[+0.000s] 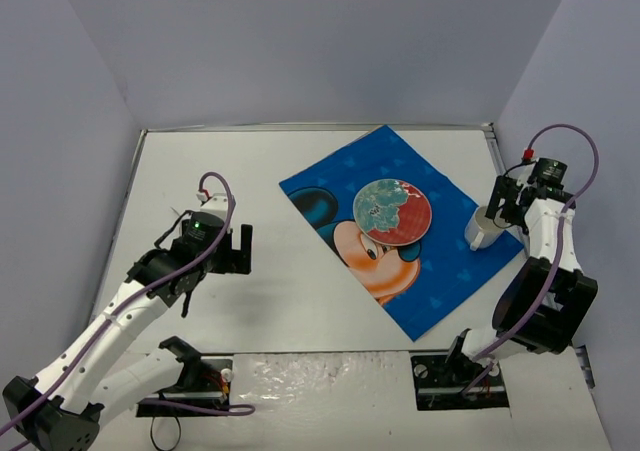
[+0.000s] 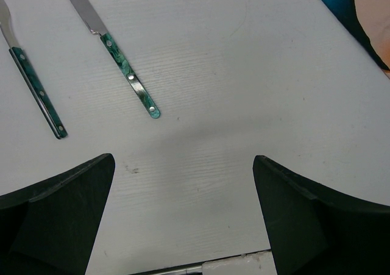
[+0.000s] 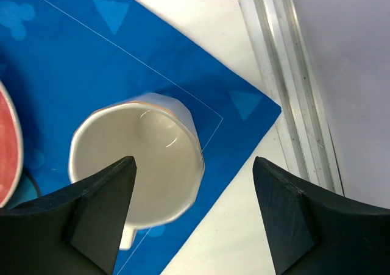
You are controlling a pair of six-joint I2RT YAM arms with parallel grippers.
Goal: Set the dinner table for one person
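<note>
the dinner table [image 1: 300,301] is a white tabletop with a thin metal rim and pale lavender walls around it. a blue cartoon-mouse placemat [image 1: 440,291] lies slantwise on it.

a round plate [image 1: 392,212] with a teal-green left part and a red right part sits in the middle of the placemat. a white mug [image 3: 152,159] stands upright near the placemat's right corner, close to the table's metal rim [image 3: 286,86].

the right gripper [image 3: 194,165] hangs over the mug with its jaws spread wide. one finger is above the mug's mouth and the other is outside its wall, and neither grips it.

off the placemat, a green-handled table knife [image 2: 125,67] and a green-handled fork [image 2: 33,83] lie side by side but apart on the bare tabletop. the left gripper [image 2: 183,171] hovers near their handle ends, also off the placemat, with its jaws wide apart and nothing between them.
</note>
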